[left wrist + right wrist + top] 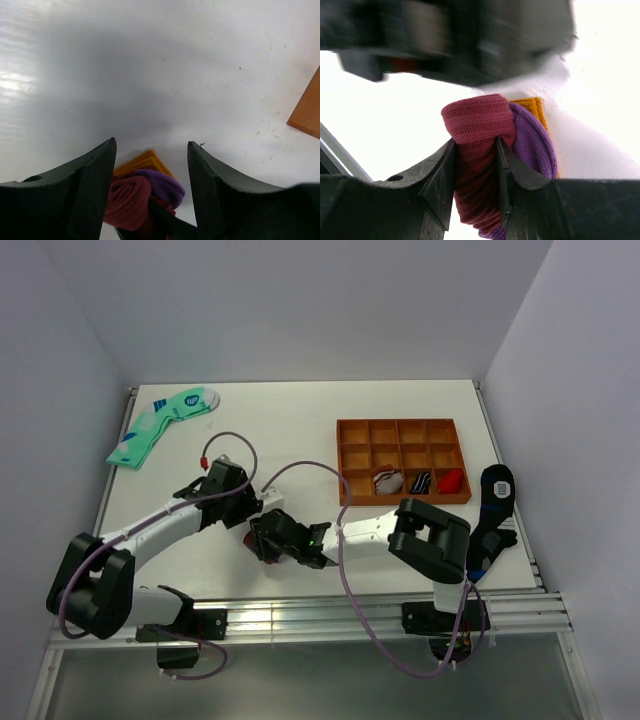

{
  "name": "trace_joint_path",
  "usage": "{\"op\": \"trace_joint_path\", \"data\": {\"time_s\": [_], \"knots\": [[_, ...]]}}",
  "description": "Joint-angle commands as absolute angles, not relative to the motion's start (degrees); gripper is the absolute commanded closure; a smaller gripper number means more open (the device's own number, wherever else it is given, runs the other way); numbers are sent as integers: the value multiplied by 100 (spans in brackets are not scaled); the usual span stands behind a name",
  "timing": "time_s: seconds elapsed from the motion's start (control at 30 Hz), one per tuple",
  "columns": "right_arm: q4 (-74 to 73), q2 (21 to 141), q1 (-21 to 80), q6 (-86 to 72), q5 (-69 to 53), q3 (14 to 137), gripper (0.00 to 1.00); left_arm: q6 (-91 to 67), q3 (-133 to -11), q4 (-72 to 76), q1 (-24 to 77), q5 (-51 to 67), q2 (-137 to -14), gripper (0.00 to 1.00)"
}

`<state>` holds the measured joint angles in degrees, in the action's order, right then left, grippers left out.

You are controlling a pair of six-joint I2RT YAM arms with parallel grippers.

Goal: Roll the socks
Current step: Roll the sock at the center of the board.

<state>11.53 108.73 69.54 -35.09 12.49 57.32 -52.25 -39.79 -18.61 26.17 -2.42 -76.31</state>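
The socks point(477, 125) are a maroon roll with a purple toe part and the orange-mustard cuff lying flat on the table behind it. My right gripper point(475, 142) is shut on the maroon roll, one finger on each side. In the left wrist view the roll point(127, 200) sits low between my left gripper's point(150, 146) open fingers, which straddle it without touching. In the top view both grippers meet near the table's front middle: the left gripper point(248, 512) just above the right gripper point(264, 542), with only a red bit of the socks point(249, 538) showing.
An orange compartment tray point(402, 432) with rolled socks in its front row stands right of centre; its corner shows in the left wrist view point(307, 112). Mint-green socks point(160, 425) lie at the back left. A black sock with blue patches point(493, 510) lies at the right edge.
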Motion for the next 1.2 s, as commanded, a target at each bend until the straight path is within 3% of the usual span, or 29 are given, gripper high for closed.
{"op": "trace_joint_path", "data": {"time_s": [0.0, 0.6, 0.93, 1.17], "knots": [[-809, 11602, 6996, -3577, 818, 5001, 100, -5659, -3841, -2021, 2566, -764, -7120, 36], [-519, 11162, 6302, -3533, -368, 4526, 100, -6337, -2163, -1363, 2558, -519, -5072, 36], [-650, 11179, 6135, -3498, -677, 4632, 100, -6416, -1714, -765, 2742, -281, -4737, 36], [-650, 11241, 6117, -3516, -686, 4676, 100, -6828, -1872, -1449, 3093, -650, -4790, 35]]}}
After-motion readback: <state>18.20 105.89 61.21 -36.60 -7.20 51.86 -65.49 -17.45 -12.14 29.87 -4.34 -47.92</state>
